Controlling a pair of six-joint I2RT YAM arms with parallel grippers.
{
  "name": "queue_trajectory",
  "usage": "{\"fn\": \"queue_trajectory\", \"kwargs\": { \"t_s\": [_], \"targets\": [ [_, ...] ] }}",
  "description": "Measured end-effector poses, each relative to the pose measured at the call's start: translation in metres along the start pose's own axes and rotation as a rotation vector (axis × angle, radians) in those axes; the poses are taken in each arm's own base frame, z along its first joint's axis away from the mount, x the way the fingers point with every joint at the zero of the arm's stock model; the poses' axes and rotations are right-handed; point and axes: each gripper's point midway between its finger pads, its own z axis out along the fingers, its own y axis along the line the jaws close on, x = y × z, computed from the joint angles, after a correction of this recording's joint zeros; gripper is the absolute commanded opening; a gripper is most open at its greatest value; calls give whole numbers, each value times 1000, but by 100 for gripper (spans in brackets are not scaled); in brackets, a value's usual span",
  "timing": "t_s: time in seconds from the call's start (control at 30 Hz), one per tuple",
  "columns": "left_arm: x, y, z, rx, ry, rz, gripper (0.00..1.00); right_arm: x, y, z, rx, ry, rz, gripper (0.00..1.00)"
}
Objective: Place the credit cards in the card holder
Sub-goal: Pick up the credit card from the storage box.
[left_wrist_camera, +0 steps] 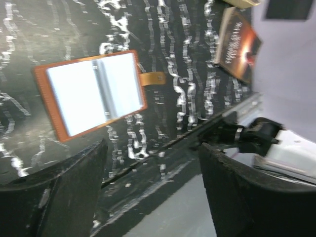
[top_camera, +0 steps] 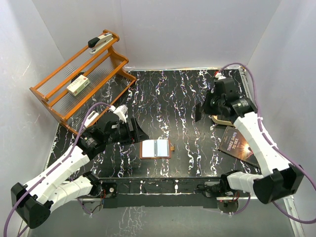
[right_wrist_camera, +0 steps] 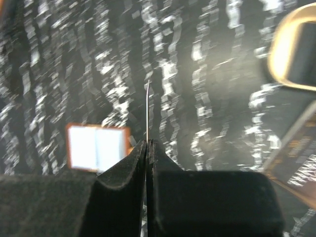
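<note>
Card holder (top_camera: 156, 148) lies open. Right gripper (right_wrist_camera: 148, 143), off holder's right, pinches credit card (right_wrist_camera: 148, 108) edge-on. Left gripper (left_wrist_camera: 153, 153), by holder's left, fingers wide, empty. Best: pass card to left gripper.

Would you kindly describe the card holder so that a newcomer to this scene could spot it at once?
On the black marbled table, look near the middle of its front edge. The card holder lies spread open there: small, orange-brown rim, pale pockets, a little tab on one side, unlike the bigger dark lettered book far to its right.
</note>
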Motion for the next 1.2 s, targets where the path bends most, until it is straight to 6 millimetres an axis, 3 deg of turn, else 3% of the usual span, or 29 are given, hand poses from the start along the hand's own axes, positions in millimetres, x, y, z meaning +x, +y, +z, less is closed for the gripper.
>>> {"fn": "queue_trajectory", "kwargs": {
  "t_s": [0.27, 0.5, 0.73, 0.97, 1.13, 1.2],
  "targets": [
    [-21, -53, -5, 206, -42, -200, 54, 61, 83, -28, -444, 61, 130, 0],
    [-37, -86, -8, 348, -54, -272, 44, 74, 123, -65, -730, 88, 250, 0],
    [-44, -106, -1, 437, -26, -302, 41, 60, 146, -100, -903, 75, 287, 0],
    [-52, -128, -8, 553, -20, -308, 42, 57, 154, -112, -961, 86, 305, 0],
    [-53, -135, -3, 606, 2, -329, 31, 57, 159, -116, -981, 92, 307, 0],
    [-51, -135, -1, 609, 11, -339, 19, 58, 160, -116, -985, 96, 305, 0]
  ]
}}
